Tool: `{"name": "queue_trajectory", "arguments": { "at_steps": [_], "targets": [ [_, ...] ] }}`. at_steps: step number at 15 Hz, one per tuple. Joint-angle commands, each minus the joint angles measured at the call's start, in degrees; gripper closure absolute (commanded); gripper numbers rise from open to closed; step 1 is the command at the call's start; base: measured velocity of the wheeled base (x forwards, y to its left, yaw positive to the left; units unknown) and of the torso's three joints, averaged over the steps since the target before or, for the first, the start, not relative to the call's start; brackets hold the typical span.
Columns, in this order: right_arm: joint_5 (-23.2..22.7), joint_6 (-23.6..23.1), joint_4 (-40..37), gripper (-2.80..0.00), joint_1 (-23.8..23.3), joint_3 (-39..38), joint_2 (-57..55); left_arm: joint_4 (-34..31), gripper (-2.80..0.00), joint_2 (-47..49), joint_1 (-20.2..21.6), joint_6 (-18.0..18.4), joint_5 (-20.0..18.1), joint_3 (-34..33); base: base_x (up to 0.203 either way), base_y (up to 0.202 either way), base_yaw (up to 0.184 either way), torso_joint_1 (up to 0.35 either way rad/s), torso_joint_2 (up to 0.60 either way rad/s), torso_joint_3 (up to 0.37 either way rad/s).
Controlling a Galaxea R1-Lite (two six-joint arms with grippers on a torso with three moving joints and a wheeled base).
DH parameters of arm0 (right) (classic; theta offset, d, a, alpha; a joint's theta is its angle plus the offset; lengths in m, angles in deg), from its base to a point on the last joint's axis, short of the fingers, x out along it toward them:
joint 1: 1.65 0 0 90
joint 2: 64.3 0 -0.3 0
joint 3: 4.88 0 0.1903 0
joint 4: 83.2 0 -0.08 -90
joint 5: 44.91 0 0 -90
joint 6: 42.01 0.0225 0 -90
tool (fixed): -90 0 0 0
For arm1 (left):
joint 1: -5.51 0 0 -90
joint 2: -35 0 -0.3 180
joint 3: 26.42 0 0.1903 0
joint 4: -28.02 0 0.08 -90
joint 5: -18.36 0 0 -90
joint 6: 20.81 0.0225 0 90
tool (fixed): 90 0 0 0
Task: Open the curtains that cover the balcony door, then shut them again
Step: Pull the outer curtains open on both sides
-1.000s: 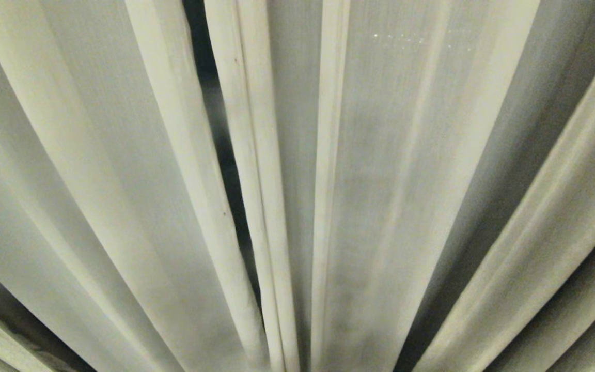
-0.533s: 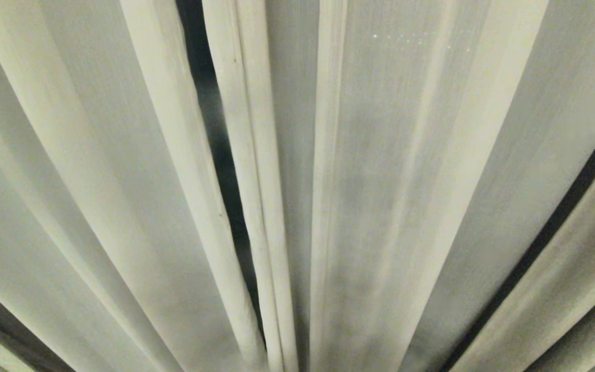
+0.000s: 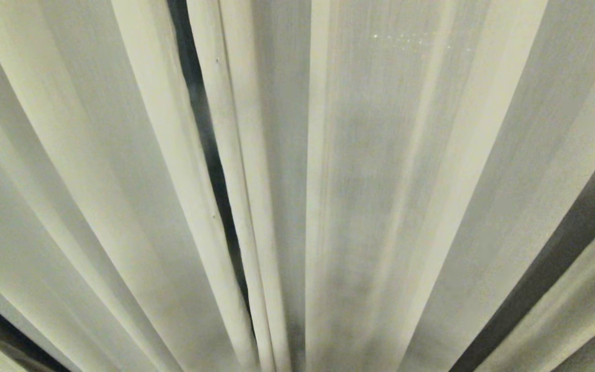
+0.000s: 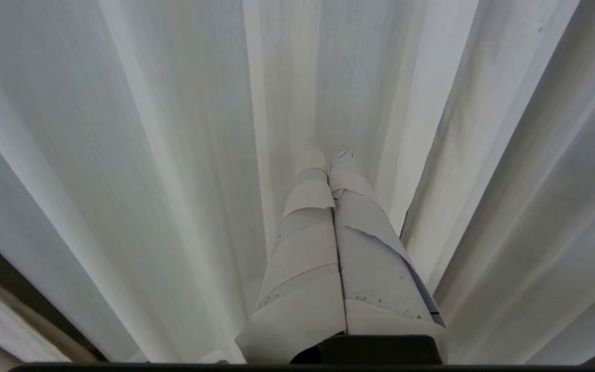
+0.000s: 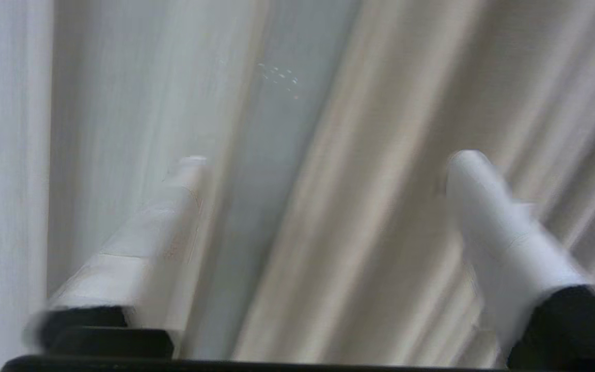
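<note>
Curtains filling the whole head view, drawn across in long cream pleats, with only a narrow dark slit left of centre. Left gripper pressed together, taped fingers tip to tip, pointing into the folds with nothing between them. Right gripper spread wide in front of the fabric, fingers well apart, holding nothing, blurred.

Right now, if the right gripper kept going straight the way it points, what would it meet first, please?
Most likely the curtains: the right gripper, fingers spread wide, faces pleated fabric filling its view, though the distance to it is unclear.
</note>
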Motion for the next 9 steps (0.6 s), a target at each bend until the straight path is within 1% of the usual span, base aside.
{"name": "queue_trajectory", "arguments": {
  "at_steps": [1, 4, 9],
  "targets": [
    [1.9, -1.4, 3.0, 0.0, 6.1, -3.6, -0.2, 0.0, 0.0, 0.0, 0.0, 0.0, 0.0, 0.0, 0.0, 0.0, 0.0, 0.0, 0.0, 0.0],
    [2.2, -1.5, 3.7, 0.0, 10.3, -4.9, -1.5, 0.0, 0.0, 0.0, 0.0, 0.0, 0.0, 0.0, 0.0, 0.0, 0.0, 0.0, 0.0, 0.0],
    [2.0, -1.1, 3.9, 0.0, 12.5, -11.4, -2.2, 0.0, 0.0, 0.0, 0.0, 0.0, 0.0, 0.0, 0.0, 0.0, 0.0, 0.0, 0.0, 0.0]
  ]
}}
